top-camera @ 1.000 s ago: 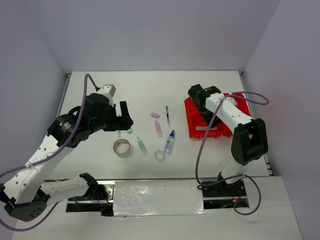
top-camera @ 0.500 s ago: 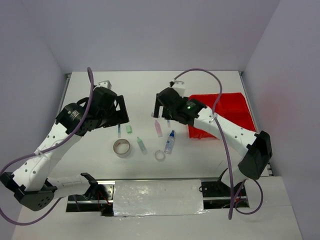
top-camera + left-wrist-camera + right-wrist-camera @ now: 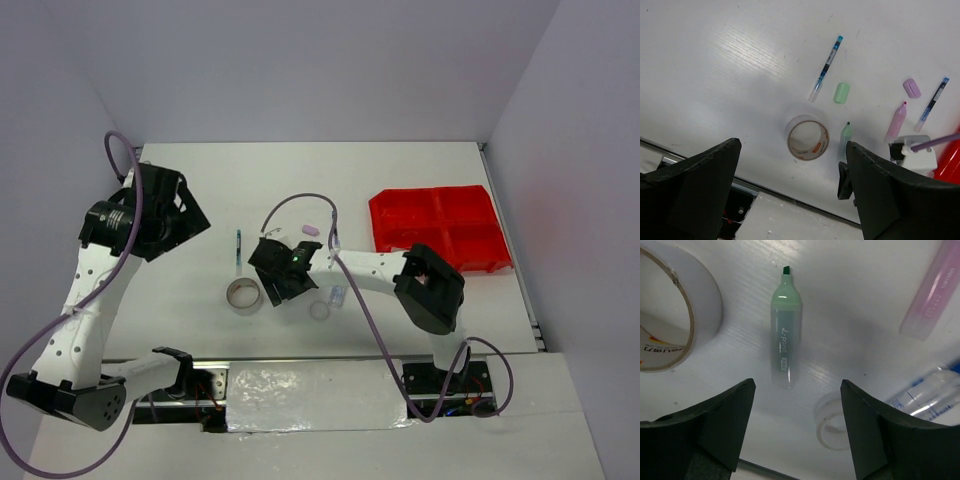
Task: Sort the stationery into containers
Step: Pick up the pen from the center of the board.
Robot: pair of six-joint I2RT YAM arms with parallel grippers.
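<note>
Right arm (image 3: 370, 268): a second ago over the red tray (image 3: 460, 210), half a second ago above the far row of items, now stretched across the middle and set low over the green marker (image 3: 786, 330).
Right jaws: spread wide and holding nothing, with the marker lying on the surface (image 3: 200, 180) in the gap between them, apparently untouched.
Left arm (image 3: 120, 225): pulled back from the items toward the far left.
Left jaws: wide apart and empty, looking down on the whole spread from above.
Meaning for the task: probably the start of a pick of the green marker, with the left side giving way. A pale item just to be made out in the tray from above, so the sorting seemingly already begun.
Stationery: on the surface in the middle, namely tape roll (image 3: 670, 315), tape ring (image 3: 832, 424), bottle (image 3: 927, 396), pink marker (image 3: 934, 292), green eraser (image 3: 842, 93), purple eraser (image 3: 311, 230), pen (image 3: 238, 250), second pen (image 3: 932, 102).
Tight spots: tape roll just beside the marker on one side, tape ring near its blunt end on the other. Best closed squarely across the barrel, lest a fingertip nudge either.
Open room: a stretch of bare surface between the cluster and the tray, and the left arm well apart from the right.
Edges: tray close to the right edge of the surface, with walls on the left, far and right sides.
</note>
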